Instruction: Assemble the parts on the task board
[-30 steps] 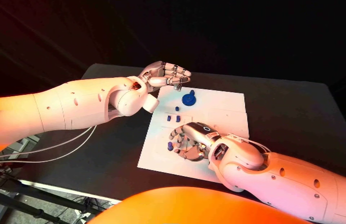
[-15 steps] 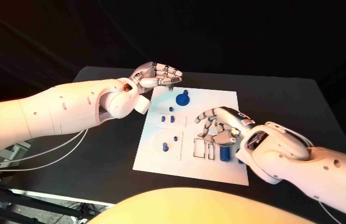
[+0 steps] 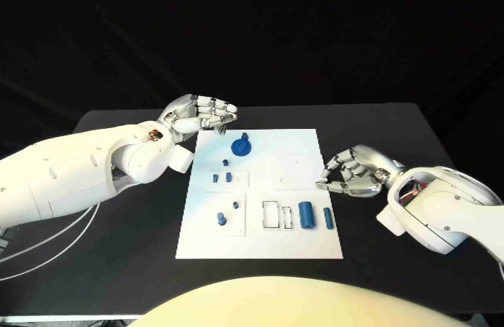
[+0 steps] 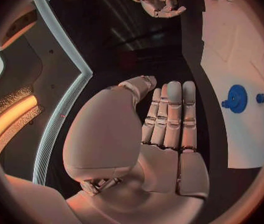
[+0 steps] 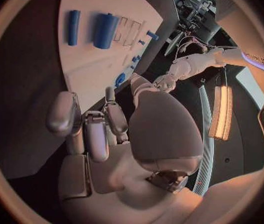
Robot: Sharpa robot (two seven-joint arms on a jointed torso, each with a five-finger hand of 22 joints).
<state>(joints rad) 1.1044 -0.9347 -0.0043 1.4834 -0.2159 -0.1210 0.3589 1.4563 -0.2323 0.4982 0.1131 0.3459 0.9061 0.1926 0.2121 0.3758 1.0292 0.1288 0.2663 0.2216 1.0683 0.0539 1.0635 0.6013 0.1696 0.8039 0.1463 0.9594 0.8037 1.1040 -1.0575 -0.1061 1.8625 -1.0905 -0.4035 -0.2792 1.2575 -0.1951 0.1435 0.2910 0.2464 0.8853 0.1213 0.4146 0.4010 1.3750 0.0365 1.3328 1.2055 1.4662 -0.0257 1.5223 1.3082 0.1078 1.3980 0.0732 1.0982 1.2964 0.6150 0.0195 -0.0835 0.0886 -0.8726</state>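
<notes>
**At mid-counter: board partly assembled, both hands off it**

On the black counter (image 3: 126, 239) the task board (image 3: 299, 236) lies centred. Parts on it: a blue disc with knob (image 3: 242, 146) at 12 o'clock, small pegs (image 3: 221, 176) at 9, a peg (image 3: 221, 218) at 8, and a thick cylinder (image 3: 306, 214) with a slim bar (image 3: 328, 218) at 5.

Left hand (image 3: 199, 114) hovers off the 11 o'clock corner, fingers curled in, nothing visibly held. Right hand (image 3: 357, 172) sits off the 3 o'clock edge, fingers curled, empty.

Judgement: the black-outlined slots (image 3: 276, 215) beside the cylinder look unfilled; cylinder and bar lie loose, so seating remains.
</notes>
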